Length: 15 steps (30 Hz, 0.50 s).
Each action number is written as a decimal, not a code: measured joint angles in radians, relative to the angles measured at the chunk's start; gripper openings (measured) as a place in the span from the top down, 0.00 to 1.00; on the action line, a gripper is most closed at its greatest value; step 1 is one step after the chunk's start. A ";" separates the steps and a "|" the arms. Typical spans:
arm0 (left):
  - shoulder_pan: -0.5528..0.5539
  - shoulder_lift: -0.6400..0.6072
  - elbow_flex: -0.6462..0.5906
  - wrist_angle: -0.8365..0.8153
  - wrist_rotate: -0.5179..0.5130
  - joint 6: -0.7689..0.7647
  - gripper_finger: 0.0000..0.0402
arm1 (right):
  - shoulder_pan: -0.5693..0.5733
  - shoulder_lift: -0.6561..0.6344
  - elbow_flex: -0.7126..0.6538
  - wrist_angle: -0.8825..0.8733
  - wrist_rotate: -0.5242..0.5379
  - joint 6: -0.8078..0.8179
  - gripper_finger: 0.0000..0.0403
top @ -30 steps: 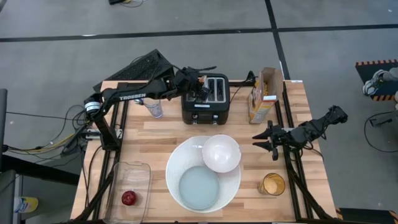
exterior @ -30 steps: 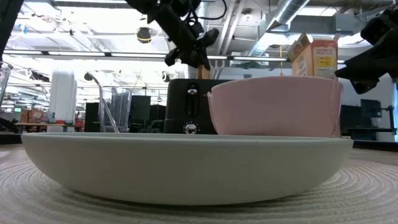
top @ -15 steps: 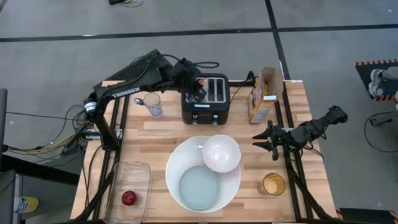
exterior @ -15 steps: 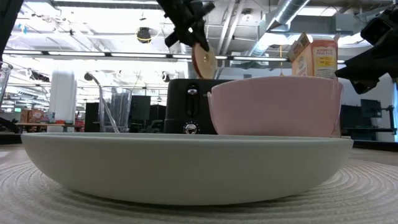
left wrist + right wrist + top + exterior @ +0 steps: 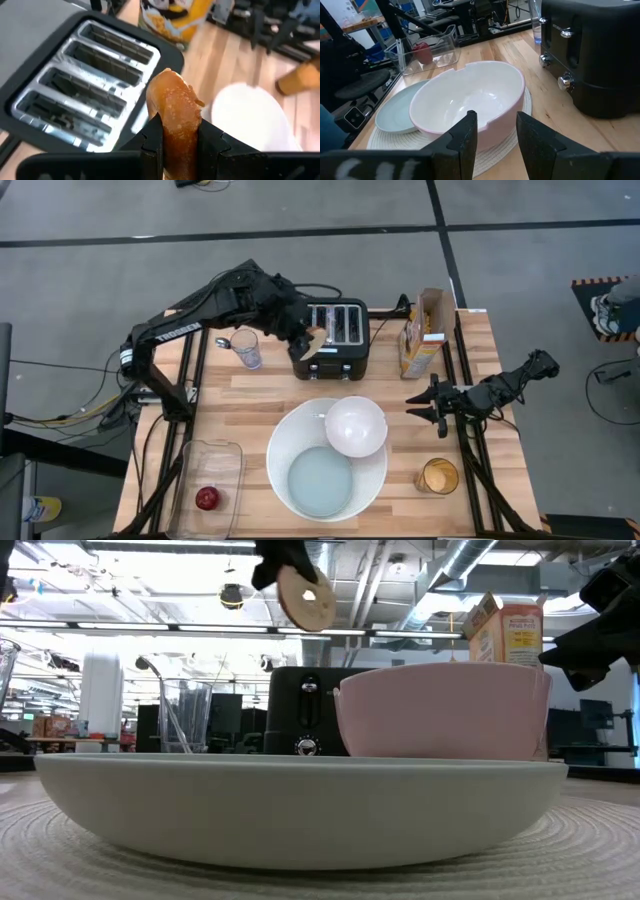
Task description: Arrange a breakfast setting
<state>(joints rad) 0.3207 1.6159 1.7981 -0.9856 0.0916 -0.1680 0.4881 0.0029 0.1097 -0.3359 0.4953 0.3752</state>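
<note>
The wooden tabletop [image 5: 250,395] carries everything, largest first: the large round white woven mat lies at the near middle with a pale blue plate on it; the black four-slot toaster [image 5: 335,338] stands at the far middle; the cereal box [image 5: 422,332] stands open just right of the toaster; a clear plastic tub [image 5: 208,475] lies at the near left corner, with the small red apple [image 5: 207,498] inside it; the small white bowl [image 5: 356,426] rests on the mat, beyond and to the right of the plate; a drinking glass [image 5: 246,348] stands left of the toaster; an orange cup [image 5: 438,476] sits at the near right.

Above the toaster's left edge the left claw [image 5: 172,137] is clenched on the toasted bagel half [image 5: 175,112], holding it upright and clear of the slots, high in the air over the tabletop; from table height the bagel half shows as a round disc with a hole, well above the toaster's top.

The right claw [image 5: 492,130] waits at the right side of the tabletop, fingers spread apart with nothing between them, facing the bowl and plate.
</note>
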 joint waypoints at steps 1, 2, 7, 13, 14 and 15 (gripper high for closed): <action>-0.007 -0.009 0.000 -0.018 0.000 0.000 0.86 | 0.000 0.000 0.000 0.000 0.000 0.000 0.60; -0.014 -0.018 0.000 -0.037 0.000 0.001 0.86 | 0.000 0.000 0.000 0.000 0.000 0.000 0.60; -0.058 -0.073 0.000 -0.113 -0.003 0.019 0.86 | 0.000 0.000 0.000 0.000 0.000 0.000 0.60; -0.135 -0.130 0.000 -0.182 -0.083 0.018 0.86 | 0.000 0.000 0.000 0.000 0.000 0.000 0.60; -0.148 -0.141 -0.001 -0.191 -0.098 0.018 0.86 | 0.000 0.000 0.000 0.000 0.000 0.000 0.60; -0.162 -0.152 -0.006 -0.193 -0.106 0.017 0.86 | 0.000 0.000 0.000 0.000 0.000 0.000 0.60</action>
<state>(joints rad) 0.1587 1.4638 1.7923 -1.1785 -0.0147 -0.1511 0.4884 0.0028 0.1100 -0.3359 0.4953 0.3753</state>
